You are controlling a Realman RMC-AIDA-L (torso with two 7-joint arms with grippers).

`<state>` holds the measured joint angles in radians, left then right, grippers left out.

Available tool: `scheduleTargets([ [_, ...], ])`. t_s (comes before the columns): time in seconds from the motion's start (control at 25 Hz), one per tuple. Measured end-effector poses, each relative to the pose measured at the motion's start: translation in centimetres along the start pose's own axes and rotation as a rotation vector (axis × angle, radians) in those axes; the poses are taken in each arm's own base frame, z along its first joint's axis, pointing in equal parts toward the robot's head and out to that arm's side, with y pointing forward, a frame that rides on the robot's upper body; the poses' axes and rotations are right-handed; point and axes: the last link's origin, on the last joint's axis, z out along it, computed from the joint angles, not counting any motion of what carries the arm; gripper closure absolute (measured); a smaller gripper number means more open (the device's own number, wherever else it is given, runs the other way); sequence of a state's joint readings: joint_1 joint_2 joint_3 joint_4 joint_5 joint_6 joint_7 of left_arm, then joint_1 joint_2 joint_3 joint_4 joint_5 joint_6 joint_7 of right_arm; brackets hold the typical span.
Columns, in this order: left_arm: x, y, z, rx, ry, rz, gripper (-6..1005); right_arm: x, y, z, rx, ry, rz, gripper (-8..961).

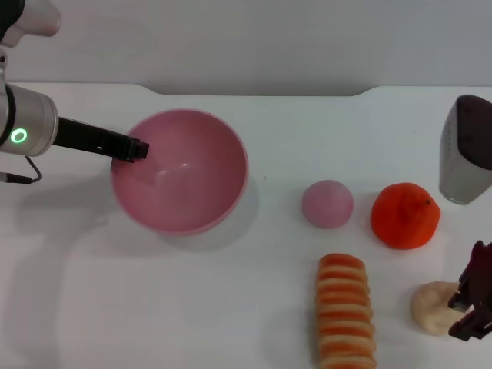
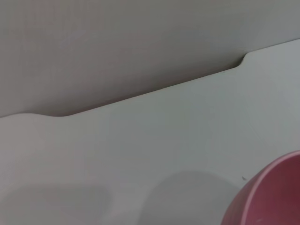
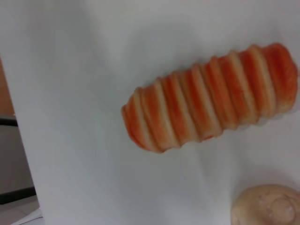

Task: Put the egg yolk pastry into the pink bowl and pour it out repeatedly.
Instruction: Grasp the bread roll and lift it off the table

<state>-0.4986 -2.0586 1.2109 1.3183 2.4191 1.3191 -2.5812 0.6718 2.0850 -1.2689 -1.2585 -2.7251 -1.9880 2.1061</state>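
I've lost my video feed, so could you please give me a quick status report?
Left gripper at the pink bowl rim. Right gripper at the pastry, grip unclear. Bowl empty. Striped roll beside the pastry, not blocking.

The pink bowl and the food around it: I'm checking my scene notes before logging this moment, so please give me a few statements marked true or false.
1. The pink bowl is empty. True.
2. The egg yolk pastry lies inside the bowl. False: it sits on the table at the near right, beside the right gripper.
3. The left gripper is at the bowl's left rim. True.
4. The orange touches the striped roll. False: they lie apart, the orange farther back and to the right.
5. The small pink dome sits between the bowl and the orange. True.
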Motion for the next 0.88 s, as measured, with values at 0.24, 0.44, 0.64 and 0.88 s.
scheduleTargets([
  [0.24,0.0,0.0,0.1,0.002,0.002,0.005,996,-0.3,-0.3,-0.4,0.031,0.02,0.042,515],
  [0.44,-0.1,-0.2,0.1,0.002,0.002,0.001,996,-0.3,-0.5,0.0,0.084,0.105,0.072,541],
  [0.64,0.0,-0.2,0.2,0.004,0.008,0.003,996,-1.0,-0.5,0.4,0.114,0.132,0.064,554],
  [0.88,0.0,-0.3,0.3,0.005,0.007,0.001,997,-1.6,-0.6,0.6,0.143,0.14,0.05,571],
])
